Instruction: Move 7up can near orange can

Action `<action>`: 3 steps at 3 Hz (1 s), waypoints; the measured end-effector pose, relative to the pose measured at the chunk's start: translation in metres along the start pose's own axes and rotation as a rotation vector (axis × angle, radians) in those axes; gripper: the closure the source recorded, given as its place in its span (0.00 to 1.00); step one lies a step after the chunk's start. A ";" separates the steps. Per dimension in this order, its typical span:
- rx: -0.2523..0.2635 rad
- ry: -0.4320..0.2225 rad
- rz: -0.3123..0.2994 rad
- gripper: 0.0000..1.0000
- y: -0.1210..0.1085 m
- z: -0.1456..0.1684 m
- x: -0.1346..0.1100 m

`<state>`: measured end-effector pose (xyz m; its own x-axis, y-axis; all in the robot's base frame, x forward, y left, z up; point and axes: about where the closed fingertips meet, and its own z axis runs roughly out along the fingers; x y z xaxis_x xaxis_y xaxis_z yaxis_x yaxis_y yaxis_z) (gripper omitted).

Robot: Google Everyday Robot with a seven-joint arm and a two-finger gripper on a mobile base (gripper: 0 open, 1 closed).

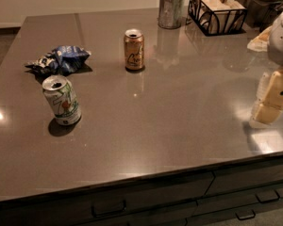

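Across the tabletop (179, 126) our tool (272, 98) hangs far right, its jaws wide open, so we should reach for the front-left 7up can (61, 100), well apart from the orange can (134, 49).

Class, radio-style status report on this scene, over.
Gripper at right edge, away from both cans. 7up can upright front left, apart from orange can. Chip bag beside path, not blocking.

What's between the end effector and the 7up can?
Only bare countertop, in the camera view; the end effector sits at the right edge, the 7up can front left.
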<state>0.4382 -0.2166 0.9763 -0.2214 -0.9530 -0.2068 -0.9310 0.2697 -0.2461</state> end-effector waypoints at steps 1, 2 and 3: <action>0.000 0.000 0.000 0.00 0.000 0.000 0.000; 0.002 -0.055 0.005 0.00 -0.001 0.002 -0.020; -0.008 -0.161 -0.015 0.00 0.005 0.013 -0.066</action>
<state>0.4522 -0.1506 0.9766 -0.1585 -0.9223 -0.3525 -0.9364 0.2536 -0.2425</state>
